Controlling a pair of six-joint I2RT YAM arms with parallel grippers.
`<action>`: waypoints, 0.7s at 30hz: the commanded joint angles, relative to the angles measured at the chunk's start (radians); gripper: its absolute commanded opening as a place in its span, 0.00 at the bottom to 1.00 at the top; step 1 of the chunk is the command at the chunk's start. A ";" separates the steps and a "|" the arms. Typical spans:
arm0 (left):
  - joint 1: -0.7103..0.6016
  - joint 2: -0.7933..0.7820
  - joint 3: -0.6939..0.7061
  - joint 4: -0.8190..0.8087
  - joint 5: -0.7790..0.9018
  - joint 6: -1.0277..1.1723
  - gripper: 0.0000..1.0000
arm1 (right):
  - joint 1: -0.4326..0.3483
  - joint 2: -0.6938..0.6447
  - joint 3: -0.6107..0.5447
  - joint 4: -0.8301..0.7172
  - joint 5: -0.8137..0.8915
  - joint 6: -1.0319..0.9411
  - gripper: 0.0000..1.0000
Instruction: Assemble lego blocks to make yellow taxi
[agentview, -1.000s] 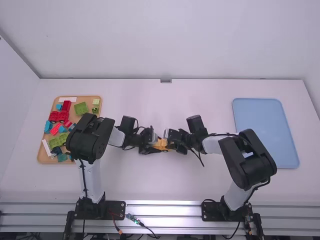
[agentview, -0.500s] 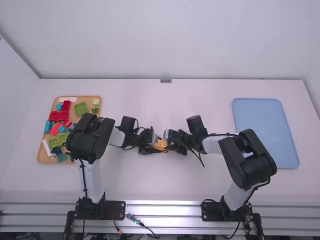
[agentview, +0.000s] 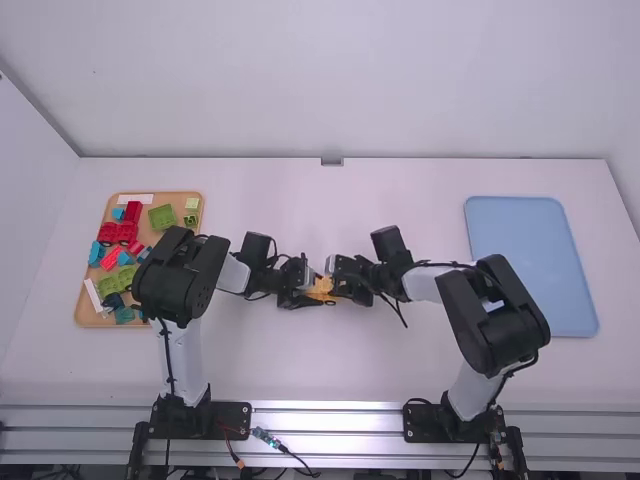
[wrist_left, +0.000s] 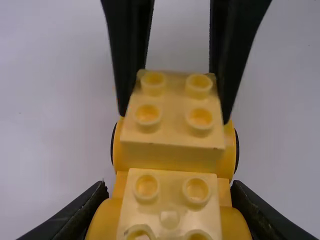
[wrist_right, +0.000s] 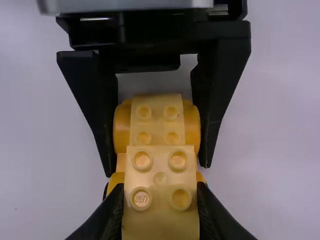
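Observation:
In the high view, left gripper (agentview: 298, 288) and right gripper (agentview: 347, 282) meet mid-table around a yellow taxi base (agentview: 319, 288). Seen from the left wrist, left gripper (wrist_left: 169, 204) is shut on the rounded sides of one end of the base (wrist_left: 224, 172); a four-stud yellow block (wrist_left: 171, 205) lies between those sides. The right wrist view has right gripper (wrist_right: 160, 197) shut on another four-stud yellow block (wrist_right: 161, 172) over the base's other end. Whether this block is fully seated, I cannot tell. Dark wheels show at that end.
A wooden tray (agentview: 88, 318) of red, green, blue and white blocks stands at the left, partly behind the left arm. The blue tray (agentview: 530, 265) lies at the right, beyond the right arm.
The right arm has shifted very slightly to the left, its gripper staying at the taxi. My left arm has kept still.

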 joint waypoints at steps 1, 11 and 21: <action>-0.009 0.008 -0.014 -0.005 -0.005 0.017 0.27 | 0.003 0.017 0.018 0.001 -0.005 0.019 0.00; -0.009 0.008 -0.013 0.005 -0.007 0.010 0.27 | 0.003 0.019 0.017 -0.047 -0.002 -0.026 0.00; -0.010 0.008 -0.016 -0.012 0.000 -0.005 0.24 | 0.003 0.019 0.017 -0.014 0.024 0.015 0.00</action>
